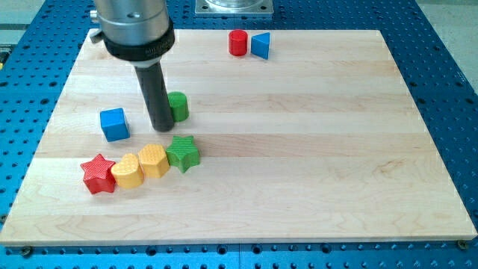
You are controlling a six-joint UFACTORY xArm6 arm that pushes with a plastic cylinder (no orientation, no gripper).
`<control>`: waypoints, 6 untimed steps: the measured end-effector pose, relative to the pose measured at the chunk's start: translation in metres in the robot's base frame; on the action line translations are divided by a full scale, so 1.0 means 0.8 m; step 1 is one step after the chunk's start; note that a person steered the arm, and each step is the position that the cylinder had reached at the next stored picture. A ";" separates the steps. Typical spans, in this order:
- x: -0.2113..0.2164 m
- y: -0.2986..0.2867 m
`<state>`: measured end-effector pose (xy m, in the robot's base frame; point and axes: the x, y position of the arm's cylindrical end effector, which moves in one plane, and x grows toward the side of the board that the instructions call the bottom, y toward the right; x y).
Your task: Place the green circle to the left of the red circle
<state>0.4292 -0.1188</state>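
The green circle [179,105] stands left of the board's middle, in the upper half. The red circle [237,42] stands near the view's top, about midway across, well apart from it. My tip [161,128] is at the end of the dark rod, touching or almost touching the green circle's left side and hiding part of it.
A blue triangle [261,45] sits right next to the red circle. A blue cube [114,124] lies left of my tip. Below it runs a row: red star [98,173], yellow block [127,171], orange-yellow block [153,160], green star [183,152]. The wooden board [314,149] rests on a blue perforated table.
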 end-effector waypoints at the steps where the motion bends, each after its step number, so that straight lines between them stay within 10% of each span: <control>1: -0.022 -0.014; 4: 0.031 -0.058; 6: -0.005 0.038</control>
<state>0.4250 -0.0880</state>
